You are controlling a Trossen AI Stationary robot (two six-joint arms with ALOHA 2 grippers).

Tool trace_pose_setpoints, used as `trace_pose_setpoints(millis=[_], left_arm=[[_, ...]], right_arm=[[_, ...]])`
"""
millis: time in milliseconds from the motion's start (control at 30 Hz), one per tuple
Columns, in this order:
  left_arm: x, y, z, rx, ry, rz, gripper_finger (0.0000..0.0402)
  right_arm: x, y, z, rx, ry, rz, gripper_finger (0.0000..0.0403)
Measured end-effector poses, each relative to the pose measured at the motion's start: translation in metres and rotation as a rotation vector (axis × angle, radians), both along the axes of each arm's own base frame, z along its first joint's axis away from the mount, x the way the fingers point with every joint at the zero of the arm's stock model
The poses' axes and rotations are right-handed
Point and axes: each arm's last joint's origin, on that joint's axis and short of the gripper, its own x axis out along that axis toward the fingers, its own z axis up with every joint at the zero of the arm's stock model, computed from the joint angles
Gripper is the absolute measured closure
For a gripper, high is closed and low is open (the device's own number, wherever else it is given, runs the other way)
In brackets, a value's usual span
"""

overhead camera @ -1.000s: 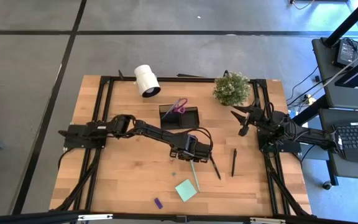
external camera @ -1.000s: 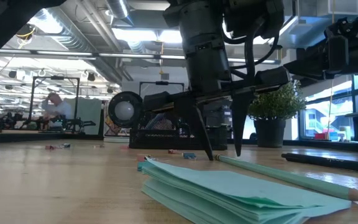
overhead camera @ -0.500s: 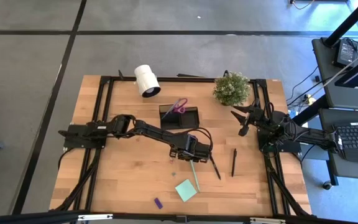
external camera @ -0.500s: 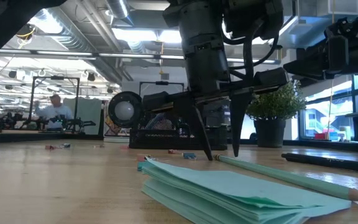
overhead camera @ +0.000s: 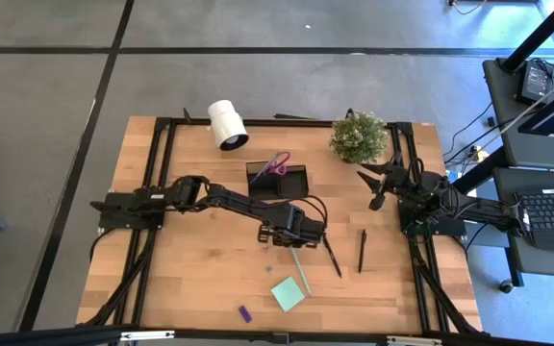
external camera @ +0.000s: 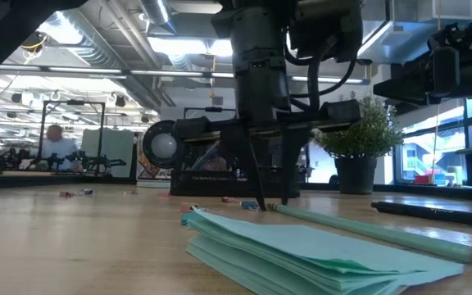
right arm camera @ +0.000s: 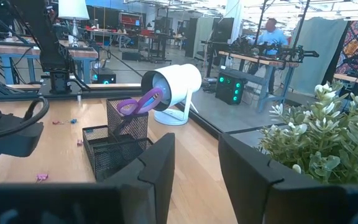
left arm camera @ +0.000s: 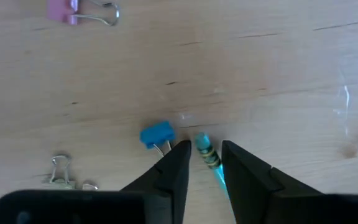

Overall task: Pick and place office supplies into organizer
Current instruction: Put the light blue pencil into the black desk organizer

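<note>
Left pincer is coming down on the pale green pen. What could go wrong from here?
The left pincer straddles only the very end of the pale green pen, so a grasp there may let it pivot or slip. The blue binder clip sits beside one finger and could get nudged or pinched. The pen's far end lies by the sticky pad.

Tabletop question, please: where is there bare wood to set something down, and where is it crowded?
Bare wood lies between the left arm's base and the table's near edge, left of the purple piece. It is crowded around the left gripper: pale green pen, sticky pad, two black pens. The organizer fills the far middle.
</note>
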Motion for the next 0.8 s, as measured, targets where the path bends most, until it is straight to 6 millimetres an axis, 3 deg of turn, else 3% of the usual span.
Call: trace_pose_setpoints(millis=[467,800], left_arm=[[-0.0016,-0.0009,-0.0007,-0.024,0.015,-0.056,0.0369],[0.0000,-0.0022,-0.0007,-0.024,-0.009,-0.136,0.0359]], right_arm=[[0.0000,0.0000,0.0000,0.003,-0.001,0.000,0.0274],[0.0000,0.0000,0.0000,0.001,0.000,0.000,0.0274]])
